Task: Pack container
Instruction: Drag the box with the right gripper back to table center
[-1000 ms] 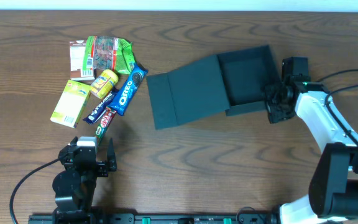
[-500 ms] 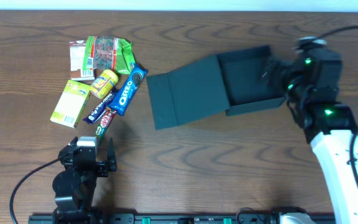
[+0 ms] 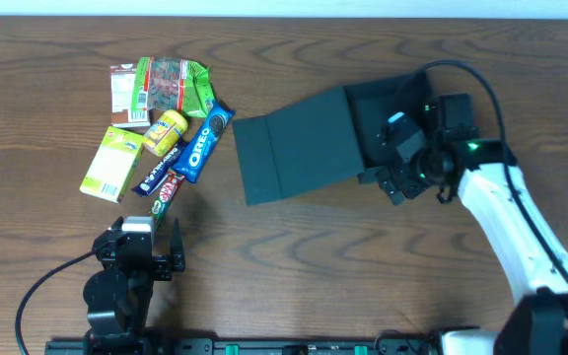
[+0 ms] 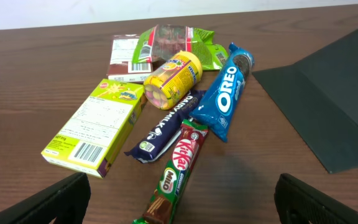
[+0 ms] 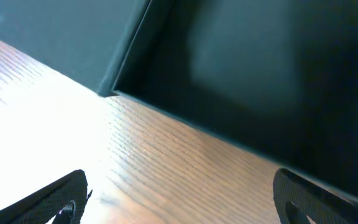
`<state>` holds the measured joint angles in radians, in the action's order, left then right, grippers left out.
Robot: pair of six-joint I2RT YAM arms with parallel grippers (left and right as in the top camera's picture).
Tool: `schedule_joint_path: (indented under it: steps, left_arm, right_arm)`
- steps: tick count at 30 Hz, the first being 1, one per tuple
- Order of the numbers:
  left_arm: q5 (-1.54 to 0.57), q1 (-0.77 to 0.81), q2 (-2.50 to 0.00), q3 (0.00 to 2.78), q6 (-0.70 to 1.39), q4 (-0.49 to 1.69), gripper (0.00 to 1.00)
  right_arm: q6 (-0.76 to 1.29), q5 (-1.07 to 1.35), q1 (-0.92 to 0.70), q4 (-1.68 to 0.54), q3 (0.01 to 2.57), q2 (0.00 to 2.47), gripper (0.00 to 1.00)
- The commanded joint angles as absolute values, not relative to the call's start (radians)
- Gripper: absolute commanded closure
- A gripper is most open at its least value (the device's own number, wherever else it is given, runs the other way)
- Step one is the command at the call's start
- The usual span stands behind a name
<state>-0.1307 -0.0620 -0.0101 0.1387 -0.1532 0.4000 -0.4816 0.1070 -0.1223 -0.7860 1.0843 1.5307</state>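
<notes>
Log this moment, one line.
container lid open | snacks unpacked | left gripper open, facing snacks | right gripper open at container's front wall
</notes>
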Motion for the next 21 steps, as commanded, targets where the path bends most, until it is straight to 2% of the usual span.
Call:
schedule_joint_path:
  steps: [1, 9, 12, 17, 18, 19, 21]
  left_arm:
    - [-0.131, -0.065, -0.004, 0.119, -0.141, 0.406, 0.04]
    - [-0.131, -0.065, -0.004, 0.119, -0.141, 0.406, 0.04]
    - [-0.131, -0.065, -0.004, 0.119, -0.141, 0.406, 0.04]
    - [-0.131, -0.065, -0.004, 0.119, -0.141, 0.406, 0.04]
    - [-0.131, -0.065, -0.004, 0.119, -0.141, 0.406, 0.04]
    - [-0.131, -0.065, -0.004, 0.119, -0.141, 0.406, 0.04]
    - [-0.131, -0.065, -0.004, 0.119, -0.141, 0.405, 0.04]
  right_arm:
    - [-0.526, 0.038, -0.153, -0.765, 1.084, 1.577, 0.05]
    - [-0.594, -0.057, -0.194, -0.722, 1.084, 1.671, 0.03]
    - [-0.604, -0.074, -0.194, -0.689, 1.084, 1.715, 0.09]
    - [-0.599, -0.136, -0.195, -0.653, 1.084, 1.737, 0.37]
    - [-0.599, -0.148, -0.195, -0.649, 1.084, 1.737, 0.44]
    - [-0.599, -0.166, -0.195, -0.647, 1.084, 1.737, 0.55]
    - [-0.599, -0.212, -0.194, -0.648, 1.084, 1.737, 0.67]
